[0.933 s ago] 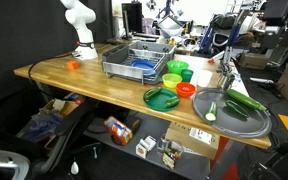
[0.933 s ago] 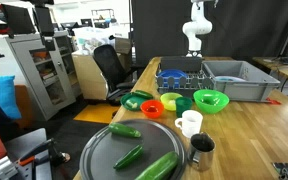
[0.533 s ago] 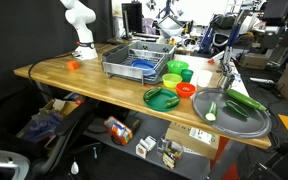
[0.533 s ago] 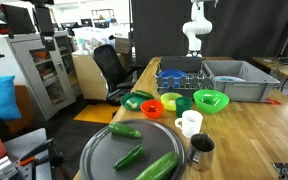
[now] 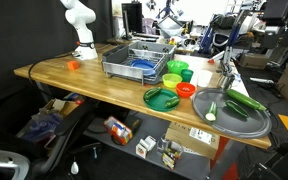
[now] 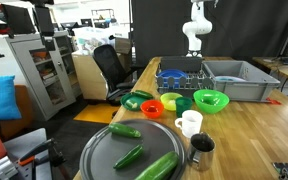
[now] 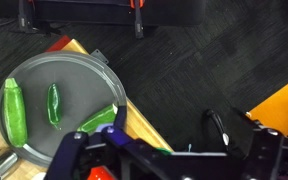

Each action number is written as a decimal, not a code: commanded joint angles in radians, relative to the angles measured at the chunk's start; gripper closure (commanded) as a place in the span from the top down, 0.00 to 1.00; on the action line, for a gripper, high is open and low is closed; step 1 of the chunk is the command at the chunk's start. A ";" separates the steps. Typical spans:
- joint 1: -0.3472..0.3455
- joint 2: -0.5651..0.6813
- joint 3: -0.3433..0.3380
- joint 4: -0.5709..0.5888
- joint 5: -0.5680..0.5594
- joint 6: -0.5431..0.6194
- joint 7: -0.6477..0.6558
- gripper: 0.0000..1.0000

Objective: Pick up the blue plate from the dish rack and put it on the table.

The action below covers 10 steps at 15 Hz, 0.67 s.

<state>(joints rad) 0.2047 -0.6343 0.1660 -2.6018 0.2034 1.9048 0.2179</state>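
The blue plate (image 5: pixel 141 68) lies in the grey wire dish rack (image 5: pixel 156 62) on the long wooden table (image 5: pixel 64 78). Both also show in an exterior view, the plate (image 6: pixel 174 74) inside the rack (image 6: pixel 180 82). The white arm (image 5: pixel 79 25) stands upright at the far end of the table (image 6: pixel 249 130), close to the rack. In the wrist view my gripper (image 7: pixel 164 160) looks down from high up with its fingers spread wide and nothing between them. The plate and the rack are out of the wrist view.
A green plate (image 5: pixel 162 98), a red bowl (image 5: pixel 185 90) and a green bowl (image 5: pixel 172 79) sit beside the rack. A round grey tray (image 5: pixel 234 112) with cucumbers lies at the table's end. A white mug (image 6: pixel 190 123) and a metal cup (image 6: pixel 202 148) stand near it. A grey bin (image 6: pixel 234 78) sits beside the rack.
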 commanded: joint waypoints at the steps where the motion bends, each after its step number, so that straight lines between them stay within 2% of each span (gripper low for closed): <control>1: -0.016 0.007 0.011 0.018 -0.012 -0.004 -0.023 1.00; 8: -0.016 0.006 0.012 0.020 -0.013 -0.002 -0.010 1.00; 10: -0.025 0.041 0.020 0.059 -0.051 -0.012 -0.021 1.00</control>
<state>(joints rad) 0.2031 -0.6270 0.1660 -2.5826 0.1841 1.9059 0.2144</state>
